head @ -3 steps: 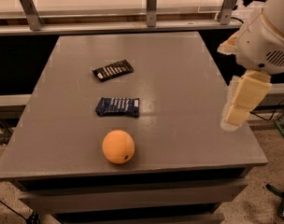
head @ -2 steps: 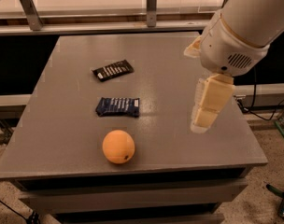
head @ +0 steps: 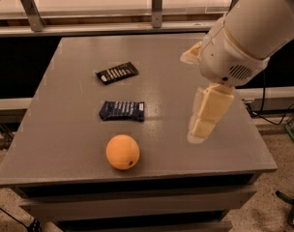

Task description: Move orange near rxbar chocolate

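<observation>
The orange [head: 123, 152] sits close to the front edge of the desk [head: 65, 129], left of centre. The blue bar [head: 122, 110] lies just behind it, not touching. The rxbar [head: 117, 72] lies farther back, with bare surface on all sides of it. The desk's right half and left margin are bare. The tool [head: 198, 132] hangs over the right half, pointing down, well apart from the orange and both bars. It carries nothing visible, and it is fully open.
</observation>
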Controlling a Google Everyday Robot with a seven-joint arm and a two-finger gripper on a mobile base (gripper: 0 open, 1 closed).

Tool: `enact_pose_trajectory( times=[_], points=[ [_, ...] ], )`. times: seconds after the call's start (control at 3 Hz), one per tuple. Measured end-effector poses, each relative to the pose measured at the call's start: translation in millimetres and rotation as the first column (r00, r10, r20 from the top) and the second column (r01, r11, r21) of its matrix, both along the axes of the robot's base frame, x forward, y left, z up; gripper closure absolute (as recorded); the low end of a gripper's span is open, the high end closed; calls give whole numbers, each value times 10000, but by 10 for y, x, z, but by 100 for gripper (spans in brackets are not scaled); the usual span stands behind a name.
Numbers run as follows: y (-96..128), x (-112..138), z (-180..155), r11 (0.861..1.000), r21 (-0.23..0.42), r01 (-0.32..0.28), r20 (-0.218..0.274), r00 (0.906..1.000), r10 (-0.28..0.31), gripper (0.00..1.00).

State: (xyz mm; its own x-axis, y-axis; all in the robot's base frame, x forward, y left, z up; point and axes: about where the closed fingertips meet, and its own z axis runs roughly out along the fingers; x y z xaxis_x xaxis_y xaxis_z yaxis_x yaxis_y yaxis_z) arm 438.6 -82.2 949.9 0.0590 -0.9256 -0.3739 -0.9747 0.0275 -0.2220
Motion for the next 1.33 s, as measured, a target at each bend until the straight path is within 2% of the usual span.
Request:
enact_pose_trajectory(
  times=[0.33,0.67,1.0,1.33],
  points=[
    [489,-80,-163,9794,1516,-1331,107,9911,1330,0],
    [883,-152,-313,9460,2339,-2244,43,9732,2298,0],
    [1123,-208,-457,9237,2720,-2699,-286,9572,2881,0],
    [1189,-299,-570,9087,3019,-2885,-717,9436,3234,0]
  ],
)
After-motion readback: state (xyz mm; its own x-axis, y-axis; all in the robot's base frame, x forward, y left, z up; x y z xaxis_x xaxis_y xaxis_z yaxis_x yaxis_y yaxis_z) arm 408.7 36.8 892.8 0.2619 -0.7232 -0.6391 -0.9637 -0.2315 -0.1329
